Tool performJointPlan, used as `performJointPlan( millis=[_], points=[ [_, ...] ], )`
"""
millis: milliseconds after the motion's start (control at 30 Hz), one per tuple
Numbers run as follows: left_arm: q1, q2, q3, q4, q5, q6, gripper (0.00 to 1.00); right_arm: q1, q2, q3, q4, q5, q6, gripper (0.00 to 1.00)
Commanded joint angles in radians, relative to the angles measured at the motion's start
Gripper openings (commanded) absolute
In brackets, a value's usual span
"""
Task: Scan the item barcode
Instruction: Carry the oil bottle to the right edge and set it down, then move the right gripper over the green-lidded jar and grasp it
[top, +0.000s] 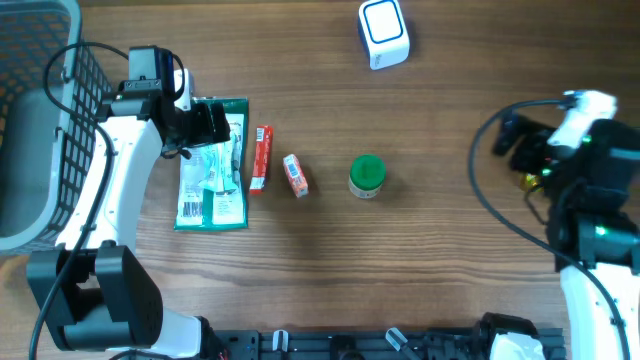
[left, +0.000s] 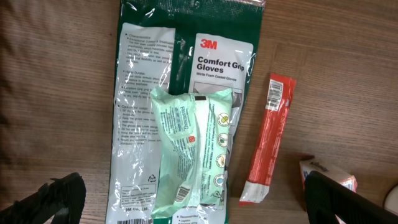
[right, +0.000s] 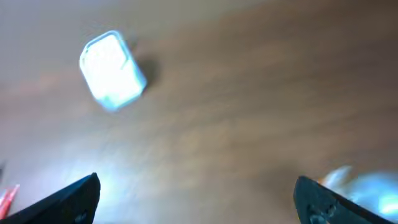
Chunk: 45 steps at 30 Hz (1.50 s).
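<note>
The right wrist view is badly blurred: the white scanner (right: 112, 68) is only a pale block on the wood, a bluish-white smear (right: 367, 186) at the lower right edge cannot be identified, and a red sliver at the left edge is cut off. In it the right gripper (right: 196, 190) has its 2 dark fingers (right: 62, 202) spread wide over bare table (right: 249, 93), with nothing between them. From overhead that gripper is hard to pick out among the arm's dark parts and cables at the right side, close to a partly hidden yellow item. The left gripper (left: 189, 186) is likewise spread wide and holds nothing, hanging over the green 3M glove pack (left: 180, 62), whose top edge and lower end run out of its wrist view. A pale green packet (left: 193, 149) lies on that pack, a barcode showing near its lower end. Just beside the pack is a red stick packet (left: 268, 140), with a barcode at its top. A small box (left: 329, 174) is half hidden behind 1 finger. A green-lidded jar (top: 367, 176) stands further right and a grey basket (top: 30, 120) at the left edge, cropped.
</note>
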Motion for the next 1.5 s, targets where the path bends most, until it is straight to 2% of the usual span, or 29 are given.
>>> performJointPlan(
  millis=[0,133,200,267,300,367,400,433,467,500,633,733,767,867,900,1133,1267,1467],
  points=[
    [0.005,-0.013,0.010,-0.001,-0.006,0.001,1.00,0.144,0.038,0.021,-0.078,-0.041,0.093,1.00],
    [0.005,-0.013,0.010,-0.001,-0.006,0.001,1.00,0.309,0.133,0.021,-0.111,-0.041,0.201,1.00],
    [0.005,-0.013,0.010,-0.001,-0.006,0.001,1.00,0.339,0.195,0.021,-0.142,-0.092,0.280,1.00],
    [0.005,-0.013,0.010,-0.001,-0.006,0.001,1.00,0.343,0.261,0.019,-0.165,-0.152,0.283,0.99],
    [0.005,-0.013,0.010,-0.001,-0.006,0.001,1.00,0.343,0.299,0.014,-0.175,-0.155,0.284,0.91],
    [0.005,-0.013,0.010,-0.001,-0.006,0.001,1.00,0.343,0.356,0.014,-0.208,-0.154,0.282,0.69],
    [0.005,-0.013,0.010,-0.001,-0.006,0.002,1.00,0.343,0.384,0.014,-0.230,-0.147,0.280,0.24],
    [0.005,-0.013,0.010,-0.001,-0.006,0.001,1.00,0.343,0.399,0.014,-0.246,-0.138,0.280,0.09],
    [0.005,-0.013,0.010,-0.001,-0.006,0.001,1.00,0.343,0.408,0.014,-0.264,-0.125,0.279,0.08],
    [0.005,-0.013,0.010,-0.001,-0.006,0.002,1.00,0.343,0.408,0.015,-0.277,-0.115,0.278,0.08],
    [0.005,-0.013,0.010,-0.001,-0.006,0.001,1.00,0.343,0.406,0.145,-0.452,-0.121,0.226,0.24],
    [0.005,-0.013,0.010,-0.001,-0.006,0.001,1.00,0.350,0.406,0.333,-0.633,-0.121,0.202,0.50],
    [0.005,-0.013,0.010,-0.001,-0.006,0.001,1.00,0.370,0.406,0.400,-0.655,-0.120,0.174,0.65],
    [0.005,-0.013,0.010,-0.001,-0.006,0.001,1.00,0.463,0.411,0.452,-0.641,-0.089,0.176,0.94],
    [0.005,-0.013,0.010,-0.001,-0.006,0.001,1.00,0.490,0.418,0.452,-0.637,-0.058,0.178,0.99],
    [0.005,-0.013,0.010,-0.001,-0.006,0.001,1.00,0.669,0.622,0.452,-0.536,0.154,0.257,1.00],
    [0.005,-0.013,0.010,-0.001,-0.006,0.001,1.00,0.672,0.724,0.452,-0.461,0.151,0.257,1.00],
    [0.005,-0.013,0.010,-0.001,-0.006,0.001,1.00,0.672,0.777,0.450,-0.401,0.150,0.257,1.00]
  ],
)
